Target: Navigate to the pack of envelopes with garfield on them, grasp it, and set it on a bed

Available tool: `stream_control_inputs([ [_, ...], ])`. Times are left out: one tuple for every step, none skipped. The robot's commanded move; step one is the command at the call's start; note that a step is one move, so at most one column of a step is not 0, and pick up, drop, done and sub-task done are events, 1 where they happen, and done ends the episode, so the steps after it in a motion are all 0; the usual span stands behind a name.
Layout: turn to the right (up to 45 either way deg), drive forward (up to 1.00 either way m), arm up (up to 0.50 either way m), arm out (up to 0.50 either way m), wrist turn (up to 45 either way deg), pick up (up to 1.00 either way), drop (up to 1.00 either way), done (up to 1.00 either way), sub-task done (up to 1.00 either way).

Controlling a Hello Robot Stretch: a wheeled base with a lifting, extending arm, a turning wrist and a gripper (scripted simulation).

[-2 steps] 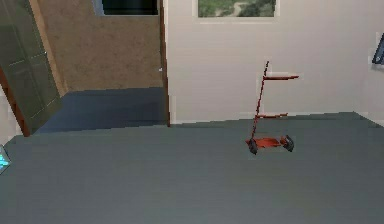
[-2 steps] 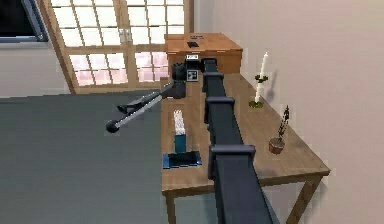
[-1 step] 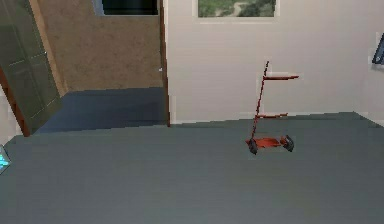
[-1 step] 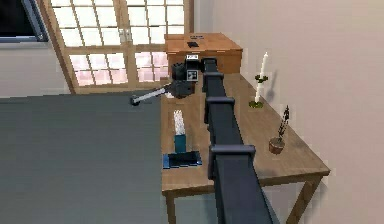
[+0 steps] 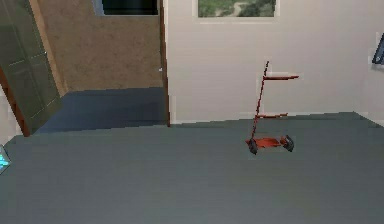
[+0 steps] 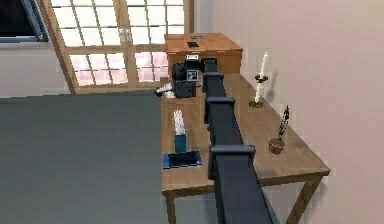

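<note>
In the forward view, a red kick scooter with a thin upright handlebar [image 5: 270, 135] stood on the grey-blue floor [image 5: 150, 180], near the white wall [image 5: 220, 70]. A framed picture [image 5: 236, 8] hung on this wall at the top edge.

In the arm side view, the dark square arm [image 6: 225, 135] reached along a brown wooden table [image 6: 300, 160]. The gripper [image 6: 165, 90] was over the table's far part. I could not tell if its fingers were spread or pressed together, nor if it held something. Left of the arm stood a small upright blue and white box [image 6: 179, 125], and near it lay a flat dark-blue rectangular thing [image 6: 183, 160]. I could not tell which of them, if any, was the thing to be fetched. Right of the arm stood a white candle in a holder [image 6: 261, 85] and a small brown pot with a dark twig [image 6: 279, 138].
</note>
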Motion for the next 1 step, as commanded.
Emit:
stream_control_inputs([
  [0.0,0.0,-0.3,0.0,0.0,0.0,0.0,0.0,0.0],
])
